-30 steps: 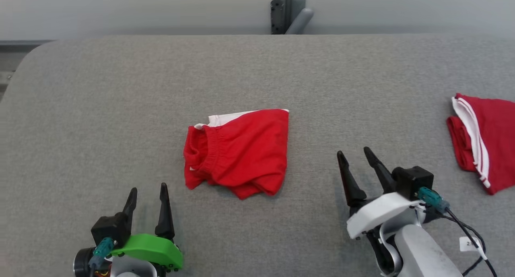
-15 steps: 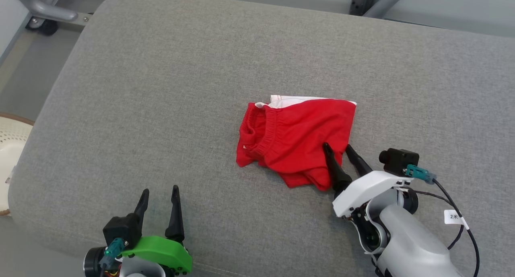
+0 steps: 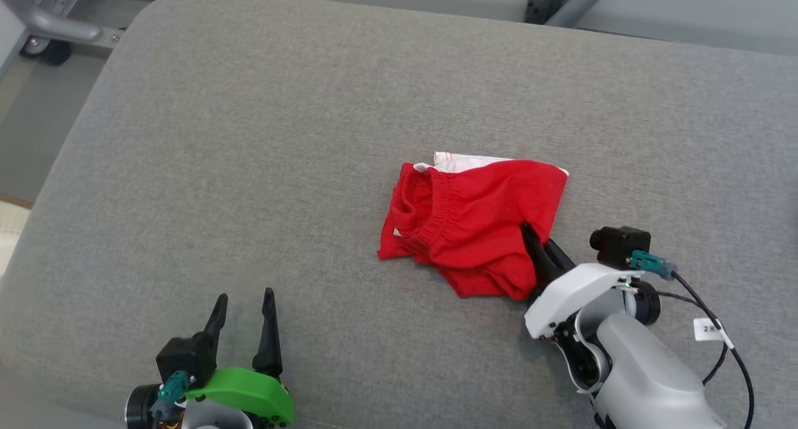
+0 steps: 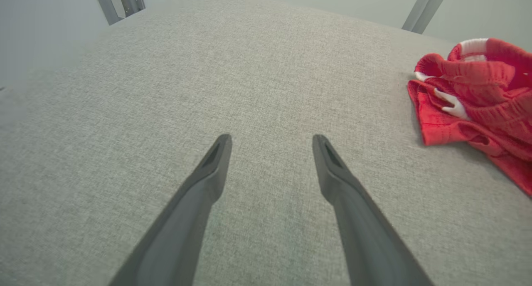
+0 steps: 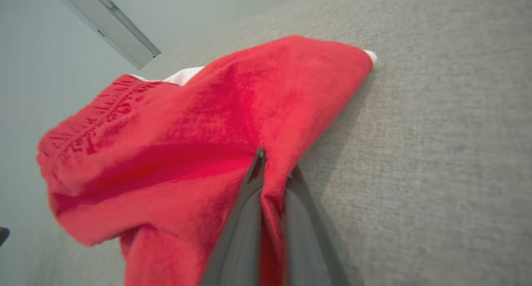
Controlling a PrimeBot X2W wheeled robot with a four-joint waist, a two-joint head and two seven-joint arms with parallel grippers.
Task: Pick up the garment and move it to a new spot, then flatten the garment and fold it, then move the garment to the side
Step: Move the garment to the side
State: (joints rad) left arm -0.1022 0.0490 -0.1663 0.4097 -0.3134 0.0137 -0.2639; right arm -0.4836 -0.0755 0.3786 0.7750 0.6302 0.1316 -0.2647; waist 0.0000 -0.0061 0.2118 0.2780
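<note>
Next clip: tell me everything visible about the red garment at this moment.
The red garment looks like soft knit shorts, with a gathered elastic waistband at its left and white trim showing along the far edge. It lies crumpled and loosely folded, not flat, right of centre on the grey fabric surface. The right tool is shut on a fold at its near right edge, pinching cloth between both fingers; the rest appears to lie on the surface.

The garment is red with white trim, the surface speckled grey.
</note>
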